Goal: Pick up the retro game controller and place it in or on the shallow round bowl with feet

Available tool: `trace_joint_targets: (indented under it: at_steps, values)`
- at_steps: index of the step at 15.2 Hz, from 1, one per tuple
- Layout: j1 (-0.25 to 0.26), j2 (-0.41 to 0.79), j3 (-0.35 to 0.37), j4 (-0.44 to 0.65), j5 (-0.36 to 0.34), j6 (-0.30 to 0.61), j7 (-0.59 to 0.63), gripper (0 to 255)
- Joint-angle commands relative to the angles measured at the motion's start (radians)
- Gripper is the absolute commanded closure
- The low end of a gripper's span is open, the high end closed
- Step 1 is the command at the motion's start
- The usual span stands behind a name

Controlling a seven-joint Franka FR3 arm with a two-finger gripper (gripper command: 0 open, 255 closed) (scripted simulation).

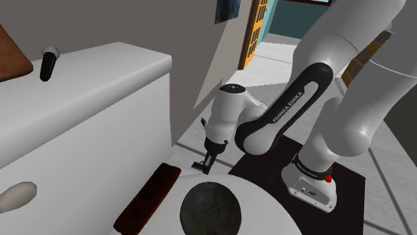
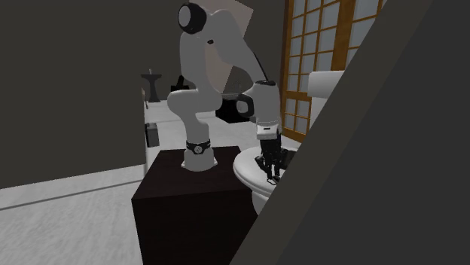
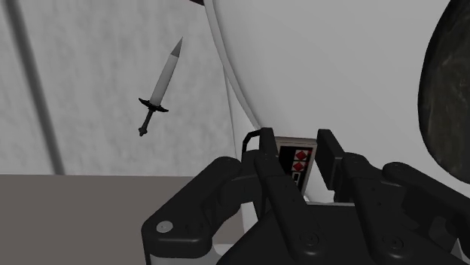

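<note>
A round white desk (image 1: 284,215) fills the lower edge of the shoulder view, with a tall white cabinet (image 1: 93,100) beside it and an open doorway at 12 o'clock. On the desk stands the shallow round bowl (image 1: 210,210), dark and mottled. In this view the gripper (image 1: 202,167) hangs over the desk's rim at 12 o'clock from the bowl, and a dark reddish-brown slab (image 1: 148,197) lies at 8 o'clock from the gripper. The black stand (image 1: 347,183) sits at 3 o'clock from it.

In the wrist view the fingers (image 3: 256,147) are drawn in on the retro game controller (image 3: 295,162), one pressed to each long side. It is a grey pad with a black panel and red buttons. It sits at the desk's edge, apart from the bowl (image 3: 450,98). A small dagger (image 3: 160,86) lies beyond the rim on a pale surface.

In the second exterior view the gripper (image 2: 271,172) points down onto the desk (image 2: 247,172).
</note>
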Motion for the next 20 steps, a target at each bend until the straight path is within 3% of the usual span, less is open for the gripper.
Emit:
trace_joint_targets:
  at_steps: [1, 8, 19, 20]
  values:
    - [0.005, -0.034, -0.005, 0.003, 0.021, -0.037, -0.014, 255]
    - [0.024, -0.158, -0.028, 0.02, 0.059, -0.174, -0.035, 255]
    - [0.037, -0.31, -0.067, 0.068, 0.064, -0.372, -0.036, 255]
    - [0.055, -0.329, -0.052, 0.059, 0.078, -0.377, -0.013, 255]
